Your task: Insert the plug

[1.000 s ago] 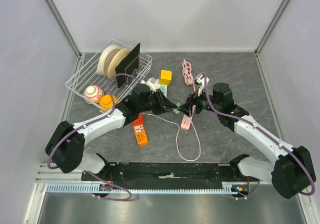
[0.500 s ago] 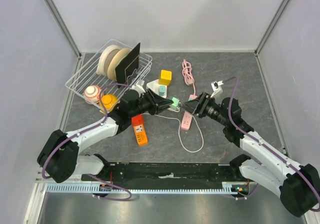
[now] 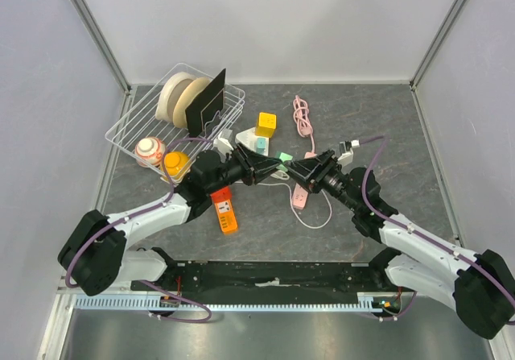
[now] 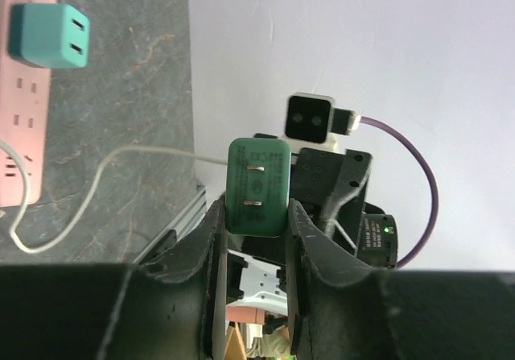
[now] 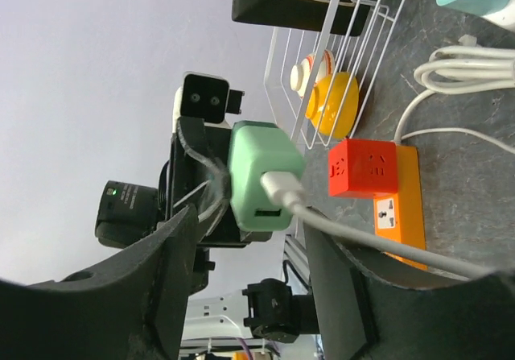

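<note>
One plug (image 4: pixel 256 185) | left jaws clamped on it (prongs outward) | right jaws parted, flanking it

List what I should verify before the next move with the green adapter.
1. Left gripper shut on the green adapter: ok.
2. Both prongs exposed, clear of the fingers: ok.
3. White cable seated in the adapter: ok.
4. Right gripper holding the adapter: not ok; its jaws stand open on either side.
5. Free sockets on the pink power strip beside the teal adapter: ok.
6. Prongs aimed at a socket: not ok; they face the left wrist camera, away from the strip.
</note>
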You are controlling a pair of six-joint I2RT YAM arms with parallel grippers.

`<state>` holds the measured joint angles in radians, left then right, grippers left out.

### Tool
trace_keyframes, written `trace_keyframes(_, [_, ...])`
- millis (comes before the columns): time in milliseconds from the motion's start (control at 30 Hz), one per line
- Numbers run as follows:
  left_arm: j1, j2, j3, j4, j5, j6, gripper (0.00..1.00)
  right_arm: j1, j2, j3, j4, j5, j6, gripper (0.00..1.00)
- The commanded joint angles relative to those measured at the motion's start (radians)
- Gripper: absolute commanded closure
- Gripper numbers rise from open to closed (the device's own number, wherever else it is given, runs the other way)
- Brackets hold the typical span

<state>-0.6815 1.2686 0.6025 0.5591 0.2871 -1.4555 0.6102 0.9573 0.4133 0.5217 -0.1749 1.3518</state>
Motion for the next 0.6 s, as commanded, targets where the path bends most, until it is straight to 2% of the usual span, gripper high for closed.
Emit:
trace_keyframes(0, [-0.032, -0.014, -0.006, 0.156, -0.005, -0.077, 0.98, 0.040, 0.018, 0.028, 0.064, 0.123, 0.063, 0.39])
trace_keyframes(67, [-0.033, -0.012, -0.026, 0.215, -0.008, -0.103, 0.98, 0.059, 0.012, 0.033, 0.025, 0.152, 0.060, 0.42])
trace_keyframes(200, [-0.035, -0.015, -0.030, 0.226, 0.001, -0.111, 0.98, 0.066, 0.001, 0.021, 0.034, 0.198, 0.035, 0.44])
trace_keyframes(567, [-0.061, -0.012, -0.052, 0.246, 0.030, -0.140, 0.98, 0.066, 0.003, -0.027, 0.199, 0.235, 0.000, 0.50])
